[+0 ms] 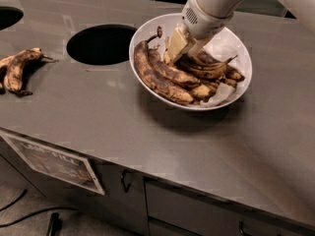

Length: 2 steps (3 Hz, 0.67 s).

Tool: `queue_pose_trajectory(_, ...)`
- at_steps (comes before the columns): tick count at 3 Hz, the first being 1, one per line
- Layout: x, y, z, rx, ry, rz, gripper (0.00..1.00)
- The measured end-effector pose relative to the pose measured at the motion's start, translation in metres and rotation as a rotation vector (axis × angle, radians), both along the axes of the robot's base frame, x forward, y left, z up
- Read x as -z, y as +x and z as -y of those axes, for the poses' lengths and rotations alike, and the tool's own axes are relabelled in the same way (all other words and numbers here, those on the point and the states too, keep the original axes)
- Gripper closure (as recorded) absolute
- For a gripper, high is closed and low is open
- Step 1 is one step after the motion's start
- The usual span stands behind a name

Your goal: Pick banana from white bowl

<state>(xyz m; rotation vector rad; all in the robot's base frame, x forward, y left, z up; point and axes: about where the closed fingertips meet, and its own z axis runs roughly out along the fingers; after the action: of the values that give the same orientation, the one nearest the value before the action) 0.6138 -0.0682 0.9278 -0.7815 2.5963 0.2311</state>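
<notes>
The white bowl (231, 43) sits on the grey counter at the upper middle, tilted a little. It holds several overripe, brown-spotted bananas (165, 75) lying side by side. My gripper (183, 47) comes down from the upper right on a white arm and is inside the bowl, its pale fingers (176, 44) pressed among the stems of the bananas at the bowl's back left. The tips are hidden among the fruit.
A round hole (101, 44) opens in the counter just left of the bowl; another hole (7, 17) is at the far left. A loose bunch of brown bananas (17, 68) lies on the counter at left. Cabinet drawers and a paper sign (51, 161) are below the front edge.
</notes>
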Motion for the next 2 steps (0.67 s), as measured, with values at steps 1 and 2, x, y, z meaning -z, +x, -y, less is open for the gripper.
queue_pose_trajectory(1, 0.0002, 0.0004, 0.0, 0.0, -0.001, -0.003, 0.87)
queue_pose_trajectory(2, 0.0002, 0.0004, -0.0001, 0.0, -0.001, -0.003, 1.0)
